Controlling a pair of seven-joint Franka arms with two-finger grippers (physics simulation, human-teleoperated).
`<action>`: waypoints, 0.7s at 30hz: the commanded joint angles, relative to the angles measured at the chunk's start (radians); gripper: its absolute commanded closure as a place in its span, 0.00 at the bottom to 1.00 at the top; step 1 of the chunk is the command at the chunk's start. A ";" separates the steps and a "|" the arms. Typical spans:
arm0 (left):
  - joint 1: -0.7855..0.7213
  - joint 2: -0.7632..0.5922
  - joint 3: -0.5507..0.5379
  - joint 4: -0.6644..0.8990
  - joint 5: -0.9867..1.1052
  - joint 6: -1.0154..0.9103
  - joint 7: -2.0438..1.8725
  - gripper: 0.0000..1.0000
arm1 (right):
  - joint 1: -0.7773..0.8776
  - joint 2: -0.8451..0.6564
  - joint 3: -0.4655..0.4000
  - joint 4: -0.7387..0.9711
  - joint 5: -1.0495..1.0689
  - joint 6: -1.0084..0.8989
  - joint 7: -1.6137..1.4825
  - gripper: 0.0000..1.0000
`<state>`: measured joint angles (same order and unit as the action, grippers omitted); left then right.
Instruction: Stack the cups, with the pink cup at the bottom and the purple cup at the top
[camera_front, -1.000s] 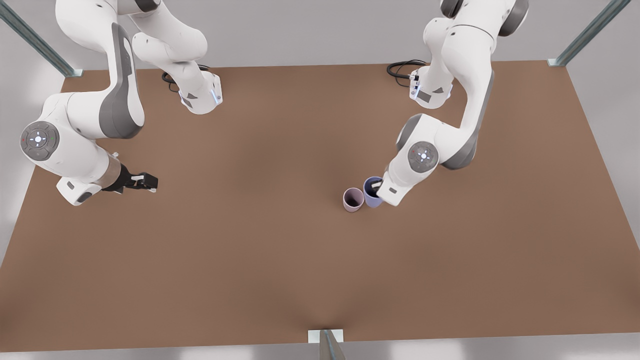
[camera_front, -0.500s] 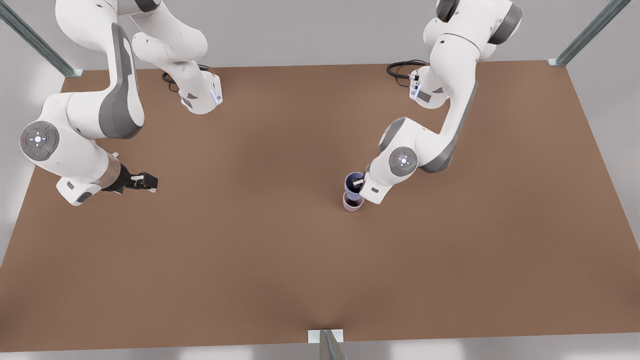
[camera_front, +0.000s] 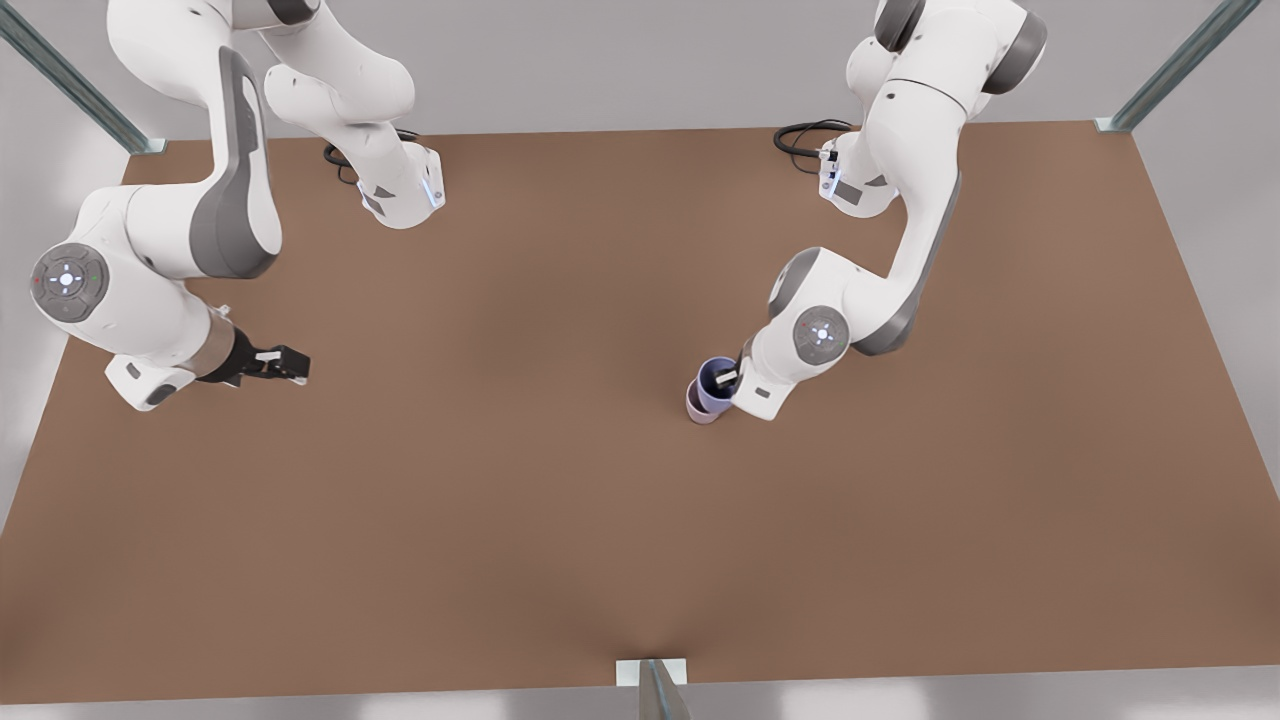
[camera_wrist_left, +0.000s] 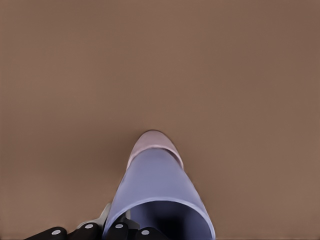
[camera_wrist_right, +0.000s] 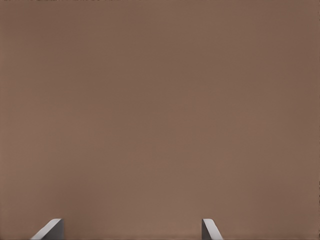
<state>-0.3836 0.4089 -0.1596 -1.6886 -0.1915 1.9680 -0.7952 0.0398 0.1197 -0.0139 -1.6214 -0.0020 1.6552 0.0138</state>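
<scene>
Purple cup (camera_front: 712, 384): sitting inside the pink cup, upright, rim well above the pink rim; dark inside showing in the front view; lavender wall (camera_wrist_left: 159, 182) running toward the camera in the left wrist view.
Pink cup (camera_front: 696, 408): standing on the tabletop toward the front view's right of centre, peeking out below the purple cup; showing as a pale band (camera_wrist_left: 152, 141) under the purple wall in the left wrist view.
Left tool (camera_front: 728, 381): gripping the purple cup at its rim, one finger reaching inside the cup, the other outside against the wall; dark finger parts (camera_wrist_left: 116, 229) pressing at the rim in the left wrist view.
Right tool (camera_front: 290, 364): waiting near the front view's left edge, well apart from both cups, pointing toward the centre; fingers (camera_wrist_right: 49, 229) spread wide, grasping nothing, over bare brown surface.
Tabletop (camera_front: 560, 520): lying plain brown, carrying the nested cups and both arm bases.
</scene>
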 joint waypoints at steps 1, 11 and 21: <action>0.000 -0.001 0.000 0.000 -0.079 0.002 0.002 0.79 | 0.003 0.000 0.000 0.000 0.000 0.000 0.000 0.00; 0.000 0.013 -0.005 -0.005 -0.089 0.009 0.005 0.79 | 0.003 0.000 0.000 0.000 0.000 0.000 0.000 0.00; 0.000 0.038 -0.006 -0.006 -0.094 0.026 0.002 0.79 | 0.002 0.000 0.000 0.000 0.000 0.000 0.000 0.00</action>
<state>-0.3833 0.4464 -0.1643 -1.6948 -0.2202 1.9936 -0.7953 0.0415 0.1197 -0.0138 -1.6214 -0.0015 1.6546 0.0138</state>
